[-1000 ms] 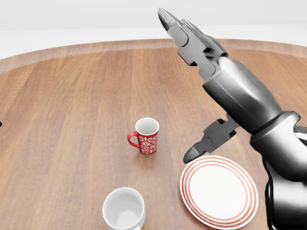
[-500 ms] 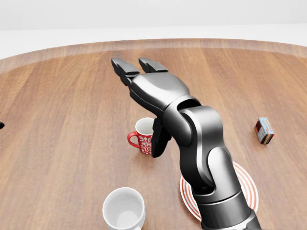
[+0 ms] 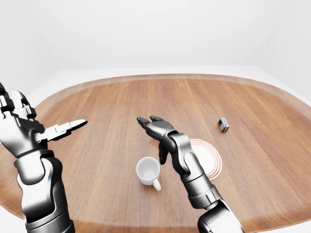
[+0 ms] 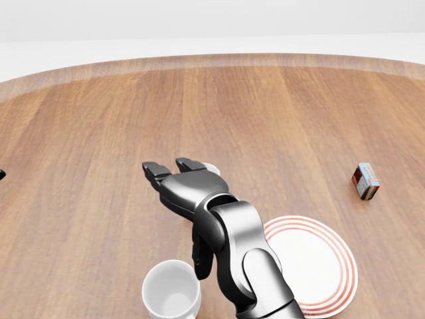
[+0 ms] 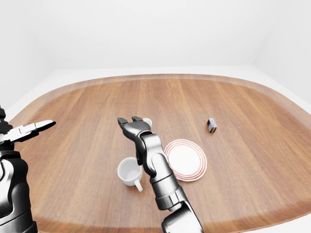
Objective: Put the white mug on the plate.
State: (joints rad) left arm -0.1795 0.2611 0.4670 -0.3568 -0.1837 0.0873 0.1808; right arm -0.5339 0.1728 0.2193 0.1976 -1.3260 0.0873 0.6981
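Right hand (image 4: 189,189): dark metallic, three-fingered, extended over the middle of the wooden table (image 4: 93,133), fingers spread (nothing grasped), thumb pointing down. Left hand (image 3: 29,128): raised at the table's left edge, fingers likewise apart, one finger extended rightward.

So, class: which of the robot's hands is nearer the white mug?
Right. The right hand hovers open just above the white mug, thumb beside its rim; the left hand is raised far off at the left-eye view's left edge.

mugs: 2, one white mug (image 4: 171,290), one second mug (image 5: 146,122) mostly hidden
plates: 1, plate (image 4: 317,265)
small boxes: 1, box (image 4: 365,181)
tables: 1, table (image 4: 93,133)
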